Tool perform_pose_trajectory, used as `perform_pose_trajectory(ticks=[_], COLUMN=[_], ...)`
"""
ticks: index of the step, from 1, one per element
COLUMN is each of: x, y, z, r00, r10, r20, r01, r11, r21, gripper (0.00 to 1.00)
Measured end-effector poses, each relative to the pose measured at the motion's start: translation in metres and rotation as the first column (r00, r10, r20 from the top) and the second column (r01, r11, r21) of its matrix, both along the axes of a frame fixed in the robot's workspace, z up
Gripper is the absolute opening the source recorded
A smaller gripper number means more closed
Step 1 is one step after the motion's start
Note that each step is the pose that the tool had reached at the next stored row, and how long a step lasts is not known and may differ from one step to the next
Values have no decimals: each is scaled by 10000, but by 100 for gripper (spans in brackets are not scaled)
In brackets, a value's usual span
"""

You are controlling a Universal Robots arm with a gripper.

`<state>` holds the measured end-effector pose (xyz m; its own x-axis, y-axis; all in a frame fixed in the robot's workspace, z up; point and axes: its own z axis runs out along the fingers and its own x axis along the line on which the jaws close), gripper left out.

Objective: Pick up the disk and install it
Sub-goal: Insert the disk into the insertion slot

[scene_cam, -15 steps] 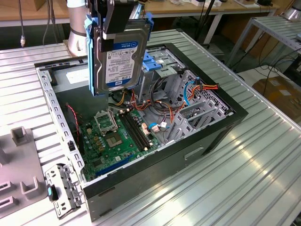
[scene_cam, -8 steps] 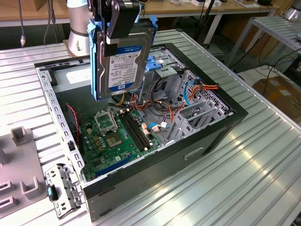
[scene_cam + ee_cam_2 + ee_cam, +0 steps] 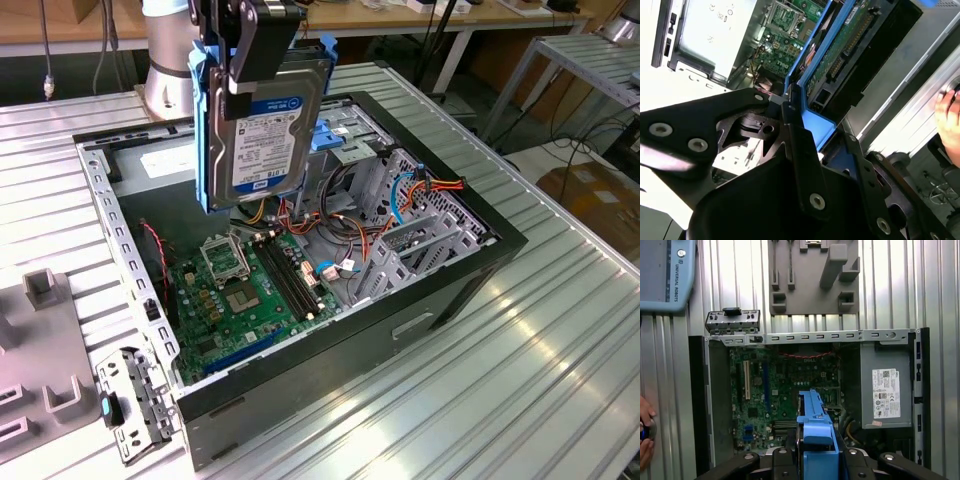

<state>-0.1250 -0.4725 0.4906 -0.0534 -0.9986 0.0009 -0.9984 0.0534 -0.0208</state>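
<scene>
The claw (image 3: 252, 75) is clamped on the upper end of the disk (image 3: 268, 135), one black finger (image 3: 262, 40) pressed against the labelled face. In the exterior view the disk hangs in the air above the far part of the open computer case (image 3: 330, 375), touching nothing else. Its long axis stands nearly upright. The white-and-blue label faces the camera, and the blue side rails run down both long edges.

Below it, inside the case, lies the green motherboard (image 3: 240, 290). A blue bracket (image 3: 335, 140) and bundled cables sit just beyond the disk, toward the exterior view's right. The case rests on a ribbed metal table (image 3: 500, 400).

In the second wrist view the disk is seen edge on, its green circuit-board side (image 3: 840, 47) facing away from the label. The first wrist view looks straight down a blue rail (image 3: 815, 440) into the case, with the grey power supply (image 3: 885, 390) to one side. A person's hand (image 3: 645, 432) rests at the table's edge, well apart from the case.
</scene>
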Motion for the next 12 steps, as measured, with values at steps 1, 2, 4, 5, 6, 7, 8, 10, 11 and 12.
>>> perform_pose_trajectory(ticks=[1, 2, 4, 5, 6, 7, 8, 10, 11, 12], x=[11, 18, 36, 39, 41, 41, 41, 41, 41, 41], y=[-1, -2, -9, -16, -33, -37, -38, -42, -43, -43], z=[0, 0, 0, 0, -1, -1, -1, -1, 0, -1], r00=[10000, 10000, 10000, 10000, 10000, 10000, 10000, 10000, 10000, 10000], r10=[0, 0, 1, 0, 0, 0, -1, 0, 0, 0], r20=[-1, 0, -1, -1, 0, 0, 0, 0, -1, 0], r01=[0, 0, -1, 0, 0, 0, 1, 0, 0, 0], r11=[10000, 10000, 10000, 10000, 10000, 10000, 10000, 10000, 10000, 10000], r21=[-1, 0, -1, -1, -1, 0, 0, 0, -1, -1], gripper=[37, 37, 37, 37, 37, 37, 37, 37, 37, 37])
